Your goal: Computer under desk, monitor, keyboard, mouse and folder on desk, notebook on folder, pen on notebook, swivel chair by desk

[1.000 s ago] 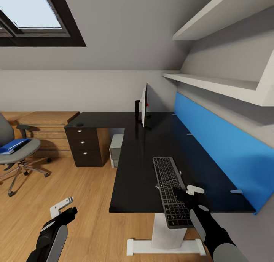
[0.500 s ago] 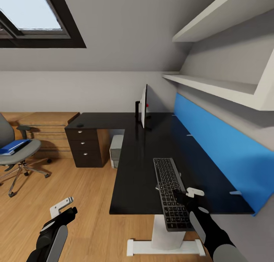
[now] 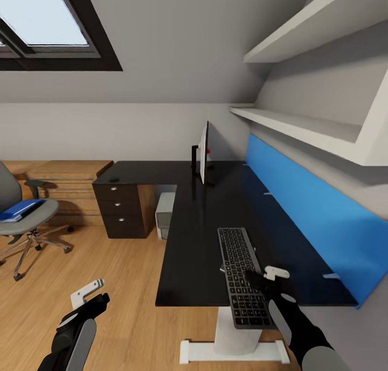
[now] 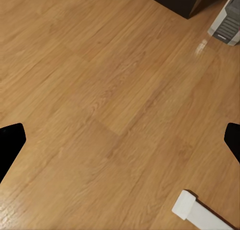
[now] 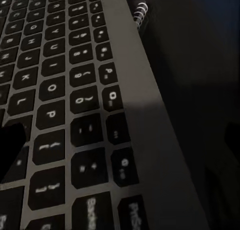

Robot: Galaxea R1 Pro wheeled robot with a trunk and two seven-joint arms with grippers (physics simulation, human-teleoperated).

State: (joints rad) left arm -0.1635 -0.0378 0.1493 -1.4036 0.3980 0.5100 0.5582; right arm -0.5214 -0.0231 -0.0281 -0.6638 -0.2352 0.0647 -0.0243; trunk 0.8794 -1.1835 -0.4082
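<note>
The keyboard point(image 3: 237, 258) point(image 5: 75, 89) lies lengthwise on the black desk point(image 3: 196, 236), its near end overhanging the front edge. My right gripper point(image 3: 262, 278) point(image 5: 120, 140) is open just above the keyboard's near right edge. The monitor point(image 3: 203, 152) stands edge-on at the desk's far end. The computer point(image 3: 164, 214) point(image 4: 230, 22) sits under the desk. A small dark lump point(image 3: 113, 179), perhaps the mouse, rests above the drawers. The blue folder point(image 3: 21, 208) lies on the swivel chair point(image 3: 27, 225) at far left. My left gripper point(image 3: 89, 301) point(image 4: 120, 140) hangs open over the floor. Notebook and pen cannot be made out.
A dark drawer unit point(image 3: 123, 209) stands under the desk's left wing, with low wooden cabinets point(image 3: 70, 185) behind it. A blue panel point(image 3: 302, 209) and white shelves point(image 3: 302, 125) line the wall to the right. A white desk foot point(image 3: 231, 352) point(image 4: 200, 212) is near me. A small metal spiral point(image 5: 141, 10) shows beside the keyboard.
The whole picture has slid slightly downward, so the camera moved. Both grippers keep their poses and the keyboard has not shifted on the desk.
</note>
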